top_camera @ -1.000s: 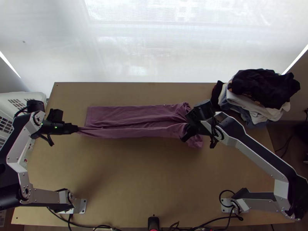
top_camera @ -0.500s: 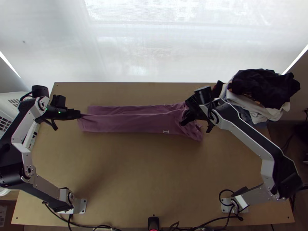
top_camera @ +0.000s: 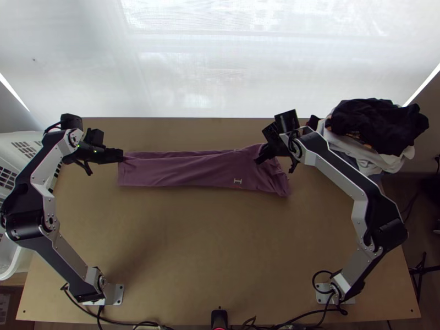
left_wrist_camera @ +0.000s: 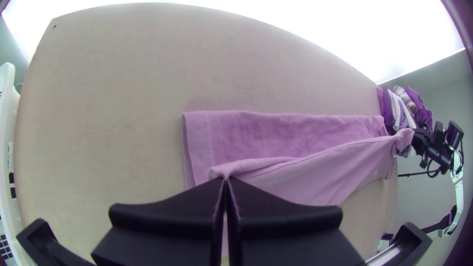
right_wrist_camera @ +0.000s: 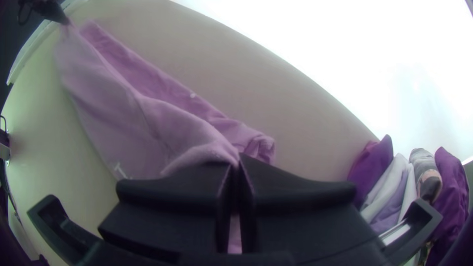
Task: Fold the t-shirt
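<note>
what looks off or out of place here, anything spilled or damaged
I see no spill or damage. The clothes pile at the far right corner looks odd: rumpled and reaching past the table's edge. The t-shirt's end by the right gripper is crumpled.

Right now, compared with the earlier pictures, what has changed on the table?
The left gripper and right gripper have both moved toward the table's far side, drawing the held edge of the purple t-shirt over its far part. A small white mark now shows on the shirt. Nothing was let go: both grippers still hold the cloth. The clothes pile stayed put.
</note>
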`<action>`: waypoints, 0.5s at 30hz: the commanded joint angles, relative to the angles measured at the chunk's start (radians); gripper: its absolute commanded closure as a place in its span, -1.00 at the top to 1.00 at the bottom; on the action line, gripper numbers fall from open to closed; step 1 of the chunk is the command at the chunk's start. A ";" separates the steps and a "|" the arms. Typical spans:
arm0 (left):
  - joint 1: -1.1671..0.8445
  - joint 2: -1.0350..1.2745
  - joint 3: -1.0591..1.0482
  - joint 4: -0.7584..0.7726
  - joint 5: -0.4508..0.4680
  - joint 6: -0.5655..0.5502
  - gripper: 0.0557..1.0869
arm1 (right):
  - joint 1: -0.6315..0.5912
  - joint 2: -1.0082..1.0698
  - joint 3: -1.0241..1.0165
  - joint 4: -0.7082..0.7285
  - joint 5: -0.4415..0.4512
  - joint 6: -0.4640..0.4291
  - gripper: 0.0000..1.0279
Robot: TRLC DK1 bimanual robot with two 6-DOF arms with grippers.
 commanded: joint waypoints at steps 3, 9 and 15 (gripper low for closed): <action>-0.009 0.058 0.044 0.002 -0.002 -0.010 -0.93 | -0.016 0.141 0.160 0.004 0.000 -0.017 -0.95; -0.002 0.064 0.042 0.002 -0.002 -0.010 -0.93 | -0.021 0.218 0.254 -0.016 -0.001 -0.033 -0.95; 0.006 0.072 0.039 0.013 -0.002 -0.012 -0.93 | -0.042 0.278 0.282 -0.023 -0.001 -0.046 -0.95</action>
